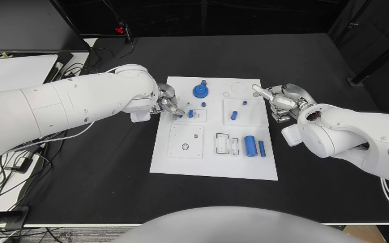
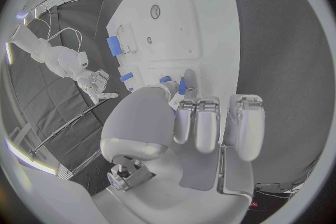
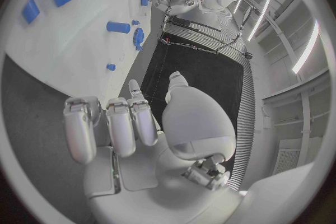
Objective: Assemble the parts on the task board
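The white task board (image 1: 215, 161) lies mid-table. On it are a blue gear (image 1: 200, 91), a blue pin (image 1: 233, 115), and a large blue cylinder (image 1: 250, 145) beside a thin one (image 1: 262, 152). My left hand (image 1: 168, 103) is over the board's left edge. Its thumb and one finger pinch a small blue peg (image 1: 190, 113), which the left wrist view shows at the fingertips (image 2: 182, 85), with the other fingers curled. My right hand (image 1: 280, 99) hovers at the board's right edge, holding nothing, one finger stretched toward the board. The right wrist view shows that hand (image 3: 129, 123) bare above the board (image 3: 70, 50).
Three more small blue pieces (image 1: 203, 104) (image 1: 245, 103) stand on the board's far half. Square and round recesses (image 1: 185, 146) and a slotted frame (image 1: 223, 143) mark its near half. Black table (image 1: 97, 181) surrounds the board, and cables (image 1: 24, 158) trail off the left edge.
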`<state>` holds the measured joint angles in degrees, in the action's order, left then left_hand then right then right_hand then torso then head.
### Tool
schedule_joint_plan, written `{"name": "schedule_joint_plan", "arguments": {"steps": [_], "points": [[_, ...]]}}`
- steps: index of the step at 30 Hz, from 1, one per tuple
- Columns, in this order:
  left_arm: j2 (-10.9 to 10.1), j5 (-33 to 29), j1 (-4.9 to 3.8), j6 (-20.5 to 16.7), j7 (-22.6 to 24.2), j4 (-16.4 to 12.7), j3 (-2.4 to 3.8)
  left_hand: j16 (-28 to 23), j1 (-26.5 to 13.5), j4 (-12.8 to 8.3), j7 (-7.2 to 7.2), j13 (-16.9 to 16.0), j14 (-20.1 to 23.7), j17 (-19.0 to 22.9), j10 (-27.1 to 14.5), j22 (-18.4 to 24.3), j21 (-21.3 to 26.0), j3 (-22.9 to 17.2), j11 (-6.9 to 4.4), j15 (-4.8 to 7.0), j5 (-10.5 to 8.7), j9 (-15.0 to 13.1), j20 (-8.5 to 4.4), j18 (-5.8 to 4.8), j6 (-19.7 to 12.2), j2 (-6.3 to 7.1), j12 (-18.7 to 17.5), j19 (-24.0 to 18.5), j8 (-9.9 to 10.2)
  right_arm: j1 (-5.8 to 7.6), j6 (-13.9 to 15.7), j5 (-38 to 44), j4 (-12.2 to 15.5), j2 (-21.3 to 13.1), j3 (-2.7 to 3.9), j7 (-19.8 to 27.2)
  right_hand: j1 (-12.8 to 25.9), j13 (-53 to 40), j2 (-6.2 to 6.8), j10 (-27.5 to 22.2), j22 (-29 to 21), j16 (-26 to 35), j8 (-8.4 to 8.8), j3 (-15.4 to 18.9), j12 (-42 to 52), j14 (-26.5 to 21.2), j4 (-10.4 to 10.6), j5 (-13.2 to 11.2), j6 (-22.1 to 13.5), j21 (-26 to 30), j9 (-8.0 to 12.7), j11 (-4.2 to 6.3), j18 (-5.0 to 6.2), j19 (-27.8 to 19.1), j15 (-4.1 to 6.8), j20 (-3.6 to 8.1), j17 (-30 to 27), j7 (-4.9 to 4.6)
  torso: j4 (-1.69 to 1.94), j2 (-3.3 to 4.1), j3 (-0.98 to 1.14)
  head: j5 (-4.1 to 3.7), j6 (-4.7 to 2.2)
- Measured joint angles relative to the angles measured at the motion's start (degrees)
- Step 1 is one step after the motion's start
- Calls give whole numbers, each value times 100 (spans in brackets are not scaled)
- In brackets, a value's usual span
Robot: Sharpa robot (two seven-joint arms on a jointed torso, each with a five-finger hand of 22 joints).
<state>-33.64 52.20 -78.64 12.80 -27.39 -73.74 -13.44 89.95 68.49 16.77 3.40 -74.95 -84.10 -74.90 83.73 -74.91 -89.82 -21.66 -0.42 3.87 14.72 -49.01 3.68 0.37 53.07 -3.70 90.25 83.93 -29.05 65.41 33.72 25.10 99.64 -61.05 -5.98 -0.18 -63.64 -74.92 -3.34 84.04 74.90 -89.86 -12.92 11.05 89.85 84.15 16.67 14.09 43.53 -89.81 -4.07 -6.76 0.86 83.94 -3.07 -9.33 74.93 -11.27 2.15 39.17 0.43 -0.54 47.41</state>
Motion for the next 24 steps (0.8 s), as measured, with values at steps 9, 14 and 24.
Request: {"name": "schedule_joint_plan", "arguments": {"steps": [9,14,24], "points": [[26,2,18,18,-25,27,-7,0,-852,10,-91,0,0,0,21,0,0,819,-21,0,170,-28,-22,0,47,157,0,22,-7,0,0,0,0,-4,0,0,0,0,0,0,0,0,0,0,0,0,0,0,0,0,0,0,0,0,0,0,0,0,-1,0,0,-5,-2],[32,2,18,21,-27,39,-6,0,-901,10,-91,0,0,0,21,0,0,981,-21,0,170,-42,-21,0,47,198,0,21,-8,0,0,0,-1,-7,0,0,0,0,0,0,0,0,0,0,0,0,0,0,0,0,0,0,0,0,0,0,-1,0,-2,0,-1,-5,4],[23,-2,18,11,-36,41,-3,0,-1037,7,-101,1,0,0,21,0,0,1261,-21,0,191,-67,-21,0,14,229,0,21,9,-1,0,0,-1,-8,0,0,0,0,0,0,0,0,0,15,0,0,15,0,0,0,0,0,0,0,0,0,-1,0,-2,0,-1,-7,7]]}}
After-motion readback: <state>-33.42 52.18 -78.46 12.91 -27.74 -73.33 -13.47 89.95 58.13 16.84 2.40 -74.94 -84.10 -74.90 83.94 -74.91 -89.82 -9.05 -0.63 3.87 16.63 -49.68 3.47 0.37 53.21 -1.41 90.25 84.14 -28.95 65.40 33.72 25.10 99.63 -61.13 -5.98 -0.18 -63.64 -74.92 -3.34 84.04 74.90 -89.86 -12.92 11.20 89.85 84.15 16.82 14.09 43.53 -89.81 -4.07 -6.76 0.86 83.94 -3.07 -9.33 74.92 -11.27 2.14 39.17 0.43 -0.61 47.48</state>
